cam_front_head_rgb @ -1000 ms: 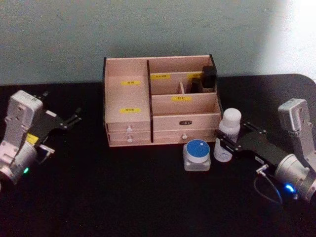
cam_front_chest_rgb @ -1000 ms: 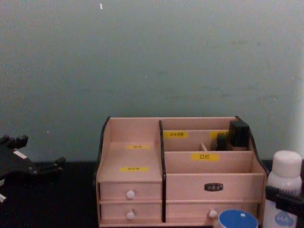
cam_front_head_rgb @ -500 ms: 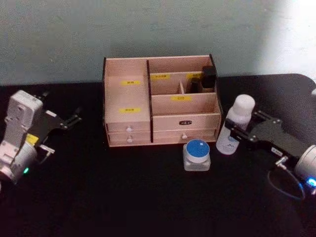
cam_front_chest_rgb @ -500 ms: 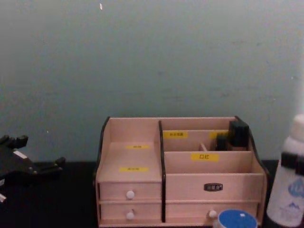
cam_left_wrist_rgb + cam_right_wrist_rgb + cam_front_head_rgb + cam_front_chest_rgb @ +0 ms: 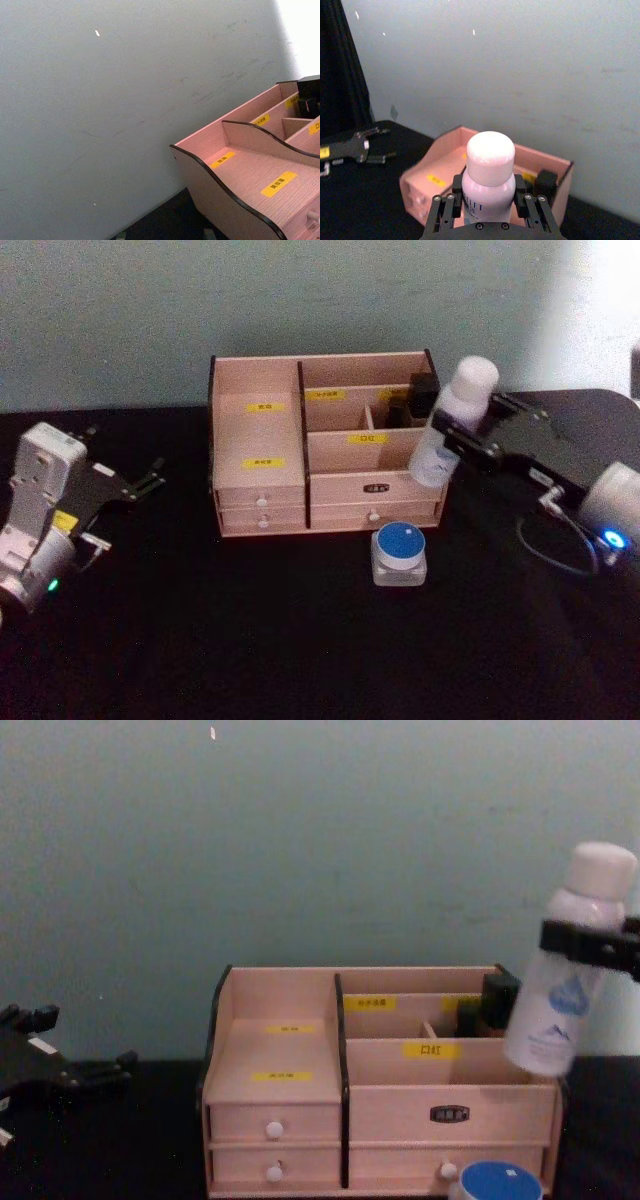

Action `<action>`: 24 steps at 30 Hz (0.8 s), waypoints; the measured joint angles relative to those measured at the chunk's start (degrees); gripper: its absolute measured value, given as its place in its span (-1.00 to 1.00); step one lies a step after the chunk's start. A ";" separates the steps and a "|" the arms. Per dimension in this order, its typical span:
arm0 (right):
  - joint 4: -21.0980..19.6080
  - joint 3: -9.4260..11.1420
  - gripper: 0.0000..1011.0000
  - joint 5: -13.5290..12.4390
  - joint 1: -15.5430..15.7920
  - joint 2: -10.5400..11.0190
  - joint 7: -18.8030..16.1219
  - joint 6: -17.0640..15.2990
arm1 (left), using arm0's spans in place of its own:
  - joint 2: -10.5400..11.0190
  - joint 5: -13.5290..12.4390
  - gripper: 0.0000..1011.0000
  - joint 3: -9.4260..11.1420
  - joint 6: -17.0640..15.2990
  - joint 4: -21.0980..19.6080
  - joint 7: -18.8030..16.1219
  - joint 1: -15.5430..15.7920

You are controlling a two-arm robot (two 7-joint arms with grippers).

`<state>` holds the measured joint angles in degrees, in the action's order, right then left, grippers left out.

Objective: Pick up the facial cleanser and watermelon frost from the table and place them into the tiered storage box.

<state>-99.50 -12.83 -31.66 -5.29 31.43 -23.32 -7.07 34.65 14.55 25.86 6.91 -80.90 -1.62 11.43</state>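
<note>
The left gripper (image 5: 140,483) idles with fingers spread over the black table (image 5: 200,640), well left of the light wooden tiered storage box (image 5: 260,435). A blue-lidded clear jar (image 5: 399,553) stands just before the box. At its right end, the right gripper (image 5: 465,432) clamps a tilted white plastic cleanser bottle (image 5: 434,458) aloft. Lowered at this slant, the bottle's base could likely strike the box's side wall.

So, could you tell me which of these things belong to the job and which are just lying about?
Job: bottle in the right gripper; jar on the table; box.
Lying about: black item in the box; left gripper, parked at the left.
</note>
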 joint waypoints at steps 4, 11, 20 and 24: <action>3.26 -2.48 0.17 0.79 -4.93 -1.80 0.09 -0.06 | 0.00 0.00 0.98 0.00 0.00 0.00 0.00 0.00; 8.23 -5.63 0.17 2.33 -11.07 -4.62 0.27 -0.09 | 0.00 0.00 0.98 0.00 0.00 0.00 0.00 0.00; 13.77 -8.50 0.17 3.66 -16.83 -7.70 0.13 -0.69 | 0.00 0.00 0.98 0.00 0.00 0.00 0.00 0.00; 16.37 -9.67 0.17 4.45 -19.14 -9.04 0.12 -0.95 | 0.00 0.00 0.98 0.00 0.00 0.00 0.00 0.00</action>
<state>-83.13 -22.50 -27.20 -24.43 22.39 -23.20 -8.02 34.65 14.55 25.86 6.91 -80.90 -1.62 11.43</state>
